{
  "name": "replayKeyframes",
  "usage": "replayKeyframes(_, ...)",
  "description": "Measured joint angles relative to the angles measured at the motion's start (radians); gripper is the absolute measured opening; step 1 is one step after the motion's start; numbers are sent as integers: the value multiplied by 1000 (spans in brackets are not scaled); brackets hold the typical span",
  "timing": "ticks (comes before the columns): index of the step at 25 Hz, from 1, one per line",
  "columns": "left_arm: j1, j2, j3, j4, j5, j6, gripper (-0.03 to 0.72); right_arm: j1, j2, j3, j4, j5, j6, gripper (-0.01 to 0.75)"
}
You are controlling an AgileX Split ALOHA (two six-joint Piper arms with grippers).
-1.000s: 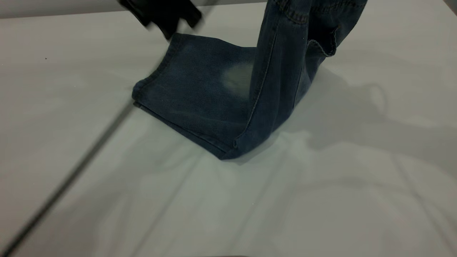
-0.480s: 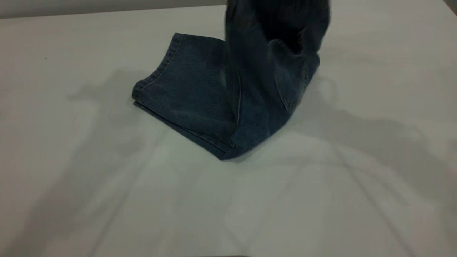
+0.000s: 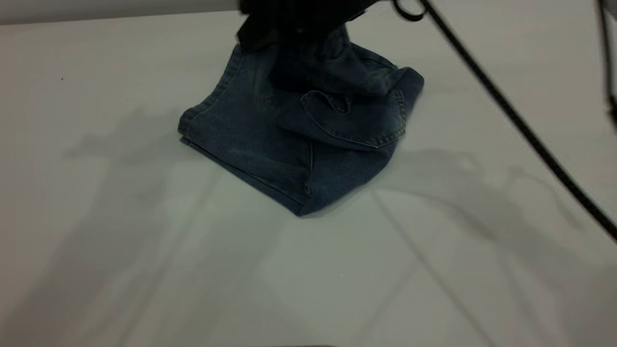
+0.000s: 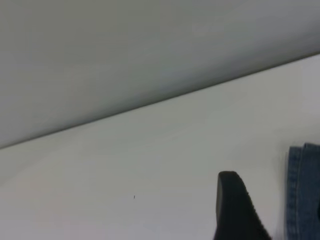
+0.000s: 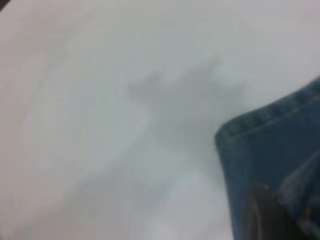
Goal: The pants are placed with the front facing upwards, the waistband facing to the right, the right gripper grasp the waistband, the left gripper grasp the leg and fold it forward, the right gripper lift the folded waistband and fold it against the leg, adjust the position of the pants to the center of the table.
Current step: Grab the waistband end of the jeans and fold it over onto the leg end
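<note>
pants (image 3: 299, 130), short blue denim with tan stitching, lay bunched and part-folded on the big white matte table (image 3: 144, 270), toward its far middle. upper half draped over the leg, patch pocket (image 3: 352, 123) facing up. black right gripper (image 3: 289, 21) was at the far top fold; grip couldn't be made out. left gripper's black finger (image 4: 237, 207) sat apart from the hem (image 4: 302, 192), holding nothing visible.

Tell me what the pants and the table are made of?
The pants look like blue denim: a woven, faded surface with tan stitching along hems and pocket, soft enough to crumple in folds. The table looks like a smooth white matte board, maybe laminate or plastic; it takes soft shadows but no sharp shine. That one is a guess.
</note>
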Motion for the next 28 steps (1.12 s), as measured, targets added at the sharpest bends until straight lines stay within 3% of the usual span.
replayKeyframes(7,0,0,0,-3,8,0,353,63,6,-34,-141,25,12,41)
replayKeyframes(14,0,0,0,-6,9,1,353,65,47,-40,-157,-28,51,74)
replayKeyframes(16,0,0,0,-6,9,1,353,65,54,-42,-155,-42,64,134)
replayKeyframes(23,0,0,0,-7,9,0,346,65,56,-109,-158,-85,189,470)
replayKeyframes(28,0,0,0,-24,9,0,333,65,56,-120,-207,26,291,530)
